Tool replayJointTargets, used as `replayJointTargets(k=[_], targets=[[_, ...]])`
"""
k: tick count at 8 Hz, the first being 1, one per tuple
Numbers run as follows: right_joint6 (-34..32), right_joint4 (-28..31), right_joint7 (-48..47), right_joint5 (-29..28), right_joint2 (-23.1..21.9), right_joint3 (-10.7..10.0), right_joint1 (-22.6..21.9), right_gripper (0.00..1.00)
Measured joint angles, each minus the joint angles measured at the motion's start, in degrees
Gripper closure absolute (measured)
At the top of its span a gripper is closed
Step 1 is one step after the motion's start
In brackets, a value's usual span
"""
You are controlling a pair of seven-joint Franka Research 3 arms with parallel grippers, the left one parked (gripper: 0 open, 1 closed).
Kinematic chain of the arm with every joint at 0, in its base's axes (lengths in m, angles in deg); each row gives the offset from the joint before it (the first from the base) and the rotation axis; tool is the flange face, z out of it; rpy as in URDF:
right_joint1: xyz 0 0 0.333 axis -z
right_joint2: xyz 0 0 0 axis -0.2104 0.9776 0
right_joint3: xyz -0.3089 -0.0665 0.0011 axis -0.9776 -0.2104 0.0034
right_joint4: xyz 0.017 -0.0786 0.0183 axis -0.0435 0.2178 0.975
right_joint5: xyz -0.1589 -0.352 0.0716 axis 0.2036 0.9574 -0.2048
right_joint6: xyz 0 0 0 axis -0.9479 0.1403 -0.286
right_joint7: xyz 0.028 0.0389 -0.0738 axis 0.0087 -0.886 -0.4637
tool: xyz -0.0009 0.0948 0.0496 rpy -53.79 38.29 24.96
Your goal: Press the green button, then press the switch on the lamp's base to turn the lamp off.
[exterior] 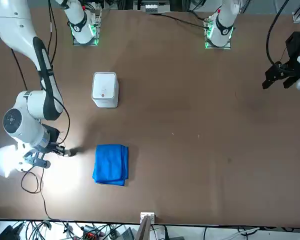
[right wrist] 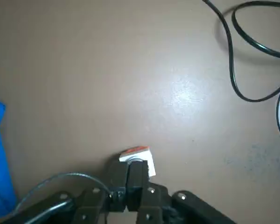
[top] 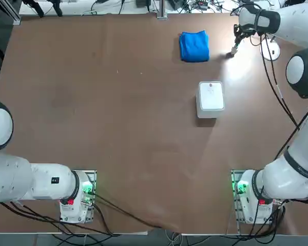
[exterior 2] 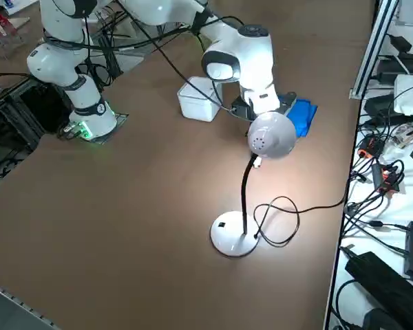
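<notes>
The button [right wrist: 137, 157] is a tiny pale stub on the table; its cap looks orange-red in the wrist view. It stands right of the blue cloth [top: 194, 46] in the top view, as a small knob [top: 233, 51]. My right gripper [right wrist: 132, 176] is shut, its joined fingertips well above the button. From overhead the gripper [top: 236, 43] is at the far right of the table. The lamp [exterior 2: 272, 135] is lit and throws a bright patch on the table. Its round white base [exterior 2: 233, 237] stands just right of the gripper [top: 270, 50].
A white rounded-square box [top: 211, 98] sits nearer the robot than the cloth. The lamp's black cord [right wrist: 242, 51] loops on the table beside the base. Cables and gear crowd the table's far edge [exterior 2: 392, 137].
</notes>
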Motion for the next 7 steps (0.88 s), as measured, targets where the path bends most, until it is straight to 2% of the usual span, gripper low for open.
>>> replayJointTargets(k=[7], targets=[[5.69,3.19,-0.44,0.01,-0.71,-0.02,0.00,0.99]])
